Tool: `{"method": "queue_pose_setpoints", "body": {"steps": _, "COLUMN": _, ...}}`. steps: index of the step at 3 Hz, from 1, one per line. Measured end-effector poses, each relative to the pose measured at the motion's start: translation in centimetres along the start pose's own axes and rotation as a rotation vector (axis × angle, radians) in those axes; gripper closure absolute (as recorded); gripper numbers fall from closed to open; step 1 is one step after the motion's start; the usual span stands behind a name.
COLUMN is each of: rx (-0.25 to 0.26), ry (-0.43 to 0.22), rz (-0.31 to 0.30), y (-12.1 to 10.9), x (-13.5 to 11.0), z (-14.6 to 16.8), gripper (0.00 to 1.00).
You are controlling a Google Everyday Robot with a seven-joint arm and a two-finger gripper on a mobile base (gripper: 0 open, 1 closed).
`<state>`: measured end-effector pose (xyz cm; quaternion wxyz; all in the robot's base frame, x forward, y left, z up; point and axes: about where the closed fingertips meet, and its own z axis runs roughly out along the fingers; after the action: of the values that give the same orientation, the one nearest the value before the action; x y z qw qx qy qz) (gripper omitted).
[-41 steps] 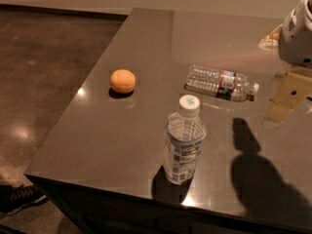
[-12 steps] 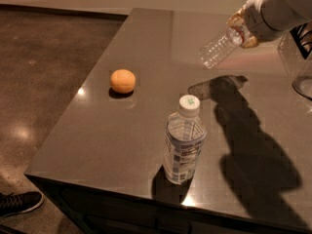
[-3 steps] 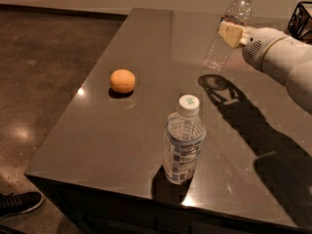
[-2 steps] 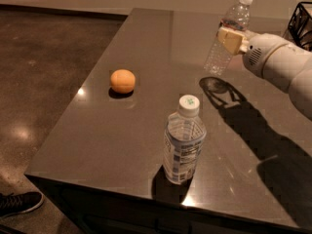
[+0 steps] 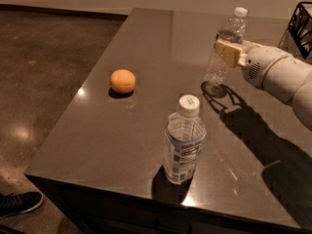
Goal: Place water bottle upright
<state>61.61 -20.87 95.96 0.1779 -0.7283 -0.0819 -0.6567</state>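
Note:
The water bottle (image 5: 219, 68) is a slim clear ribbed bottle with a white cap and a red-and-dark band near the neck. It stands nearly upright, leaning a little to the right, at the far right of the brown table (image 5: 146, 48). Its base is at or just above the tabletop, over its own shadow. My gripper (image 5: 227, 53) reaches in from the right and is shut on the bottle's upper body, just below the label band. The cream fingers (image 5: 231, 54) cover part of the bottle.
A wider bottle (image 5: 183, 147) with a white-blue label stands upright near the table's front edge. An orange (image 5: 123, 81) lies at the left middle. A black wire basket (image 5: 302, 26) sits at the far right. A shoe (image 5: 19, 204) is on the floor at the lower left.
The gripper has picked up the water bottle from its side and turned it nearly upright, with its base at or just above the tabletop. The wider bottle and the orange have not moved.

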Motion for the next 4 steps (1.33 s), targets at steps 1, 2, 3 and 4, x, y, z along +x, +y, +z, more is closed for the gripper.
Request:
{"method": "queue_pose_setpoints", "body": {"steps": 1, "rx": 0.022, "ry": -0.002, "rz": -0.032, "y": -0.6, "x": -0.9, "z": -0.2, "gripper": 1.00}}
{"method": "queue_pose_setpoints", "body": {"steps": 2, "rx": 0.038, "ry": 0.004, "rz": -0.063, "y": -1.0, "x": -1.3, "z": -0.1, "gripper": 1.00}}
{"method": "queue_pose_setpoints", "body": {"steps": 3, "rx": 0.049, "ry": 0.004, "rz": -0.089, "y": -1.3, "x": -1.8, "z": 0.0, "gripper": 1.00}}
{"method": "queue_pose_setpoints", "body": {"steps": 4, "rx": 0.056, "ry": -0.004, "rz": -0.111, "y": -1.4, "x": -2.2, "z": 0.0, "gripper": 1.00}}
